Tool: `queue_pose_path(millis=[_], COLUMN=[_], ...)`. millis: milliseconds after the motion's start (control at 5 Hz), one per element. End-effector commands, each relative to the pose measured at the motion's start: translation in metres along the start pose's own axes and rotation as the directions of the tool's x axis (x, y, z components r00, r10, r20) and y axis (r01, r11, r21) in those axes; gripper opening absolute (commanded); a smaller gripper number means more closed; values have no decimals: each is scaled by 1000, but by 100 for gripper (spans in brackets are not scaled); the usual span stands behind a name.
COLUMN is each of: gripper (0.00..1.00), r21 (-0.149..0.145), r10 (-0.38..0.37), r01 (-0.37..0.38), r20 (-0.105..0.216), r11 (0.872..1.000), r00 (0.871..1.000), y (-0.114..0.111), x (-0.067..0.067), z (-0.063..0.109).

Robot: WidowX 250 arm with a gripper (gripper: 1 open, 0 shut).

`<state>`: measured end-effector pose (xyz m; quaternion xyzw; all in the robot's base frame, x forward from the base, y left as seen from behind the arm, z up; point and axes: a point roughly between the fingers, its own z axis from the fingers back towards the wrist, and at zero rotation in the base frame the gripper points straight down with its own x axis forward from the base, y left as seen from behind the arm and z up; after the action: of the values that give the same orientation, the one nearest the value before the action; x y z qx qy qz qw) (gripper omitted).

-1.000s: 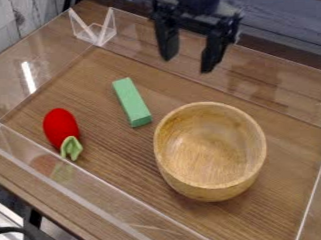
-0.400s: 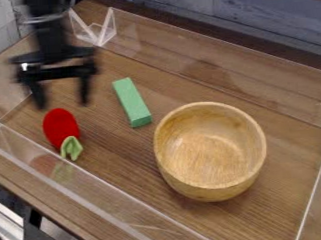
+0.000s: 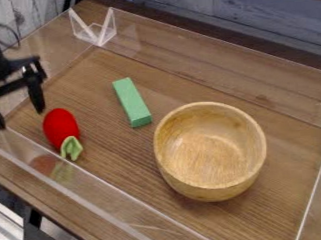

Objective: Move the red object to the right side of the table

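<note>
the red object (image 3: 60, 125) lies at the lower left of the frame on the table (image 3: 112, 184), its light green stem end pointing toward the bottom edge, just beside the near clear acrylic wall (image 3: 128, 221). the gripper (image 3: 17, 100) hangs at the far left edge, partly cut off by the frame, jaws spread wide and holding nothing; it sits left of and slightly above the fruit in the picture, apart from it. a green block (image 3: 132, 101) lies near the centre and a wooden bowl (image 3: 210, 150) at the lower right, both well apart from the fruit. judged by its look, the fruit is a light, rigid toy with a smooth, rounded skin that may slip or roll under uneven pressure. the likeliest secure hold is across the widest part of the red body, not the narrow stem end, with the jaws closing squarely from above.
</note>
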<state>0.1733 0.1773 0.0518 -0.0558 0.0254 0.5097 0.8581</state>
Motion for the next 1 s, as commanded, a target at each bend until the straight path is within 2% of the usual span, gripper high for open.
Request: queue_pose_path(millis=[0, 800], gripper=[100, 100], r21=[-16, -17], r10=[28, 72], r01=[-27, -71], r20=[36, 37], r11=[999, 997], r00=[999, 997], y=[-9, -27], x=[3, -18], z=[-9, -23])
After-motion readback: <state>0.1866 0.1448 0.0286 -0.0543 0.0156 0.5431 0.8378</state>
